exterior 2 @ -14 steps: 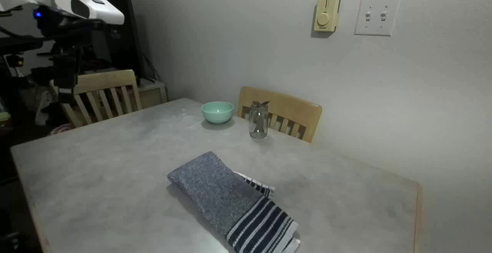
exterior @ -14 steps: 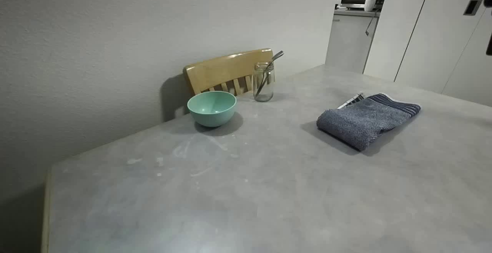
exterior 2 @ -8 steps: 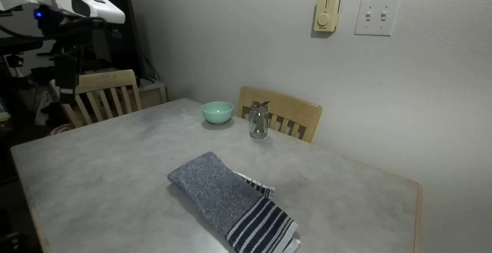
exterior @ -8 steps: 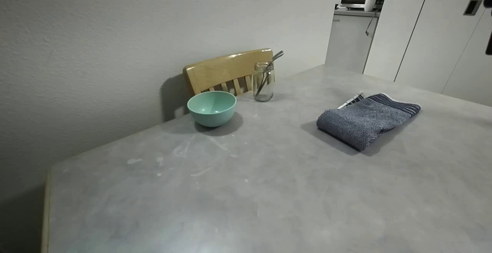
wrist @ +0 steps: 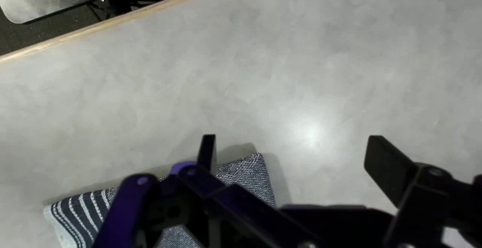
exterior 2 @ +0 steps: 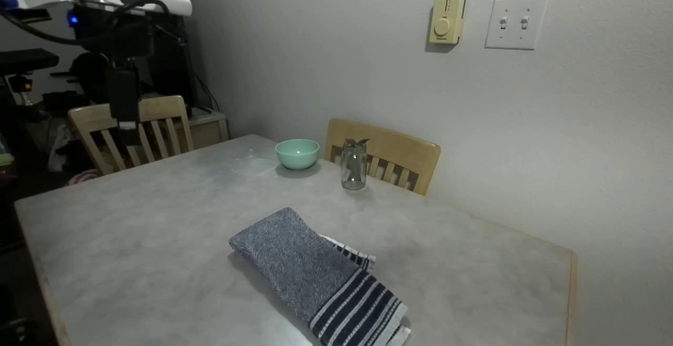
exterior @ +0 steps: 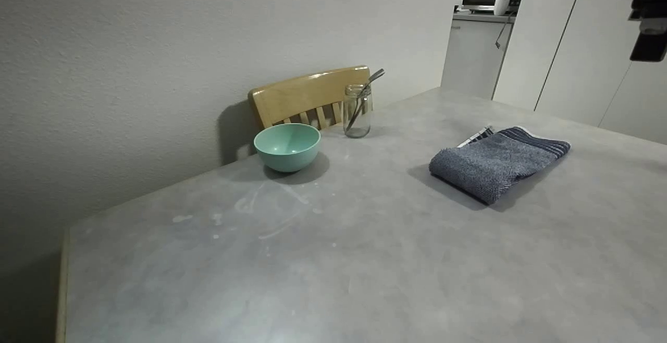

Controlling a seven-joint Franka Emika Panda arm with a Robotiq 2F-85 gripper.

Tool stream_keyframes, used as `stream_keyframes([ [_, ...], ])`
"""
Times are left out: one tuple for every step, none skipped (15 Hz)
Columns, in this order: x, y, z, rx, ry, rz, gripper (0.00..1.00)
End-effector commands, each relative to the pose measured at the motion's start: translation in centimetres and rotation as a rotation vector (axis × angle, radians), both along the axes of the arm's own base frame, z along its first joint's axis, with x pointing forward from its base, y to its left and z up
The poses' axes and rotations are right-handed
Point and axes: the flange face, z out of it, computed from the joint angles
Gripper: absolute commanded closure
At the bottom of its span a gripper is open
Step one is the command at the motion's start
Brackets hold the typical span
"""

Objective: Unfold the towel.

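the gripper (wrist: 293, 140) hangs in the air, its fingers spread wide and holding nothing. the towel (exterior 2: 299, 264) lies folded on the table (exterior 2: 131, 246), a striped corner poking out along one side. the teal bowl (exterior 2: 297, 155) and the glass jar (exterior 2: 353, 172) of cutlery (exterior 2: 356, 143) stand apart from it.

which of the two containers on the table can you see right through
The glass jar, the one with cutlery sticking out of its top. It is clear, so the cutlery shows inside; the teal bowl is opaque, wider and lower.
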Motion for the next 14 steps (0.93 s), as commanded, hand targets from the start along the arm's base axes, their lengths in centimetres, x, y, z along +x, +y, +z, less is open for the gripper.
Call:
stream_keyframes([
  [0.9,-3.1,-1.3,-0.015,-0.02,-0.002,0.0],
  [1.1,-3.8,-1.4,-0.015,-0.036,-0.007,0.0],
  [0.6,-2.4,-0.5,-0.006,-0.022,-0.016,0.0],
  [0.7,-3.0,-0.7,-0.005,-0.028,-0.019,0.0],
  [0.8,-3.4,-0.9,-0.003,-0.029,-0.022,0.0],
  [0.9,-3.5,-0.9,-0.003,-0.031,-0.023,0.0],
  [1.0,-3.2,-1.3,-0.022,-0.032,-0.031,0.0],
  [1.4,-3.3,-1.8,-0.021,-0.033,-0.021,0.0],
  [1.6,-3.6,-2.1,-0.028,-0.05,-0.005,0.0],
  [1.8,-4.3,-2.4,-0.043,-0.062,0.007,0.0],
  [2.0,-4.9,-2.5,-0.052,-0.074,0.017,0.0],
  [2.1,-5.8,-2.7,-0.058,-0.087,0.025,0.0],
  [2.3,-6.7,-3.0,-0.069,-0.09,0.026,0.0],
  [2.4,-7.6,-3.2,-0.093,-0.081,0.018,0.0],
])
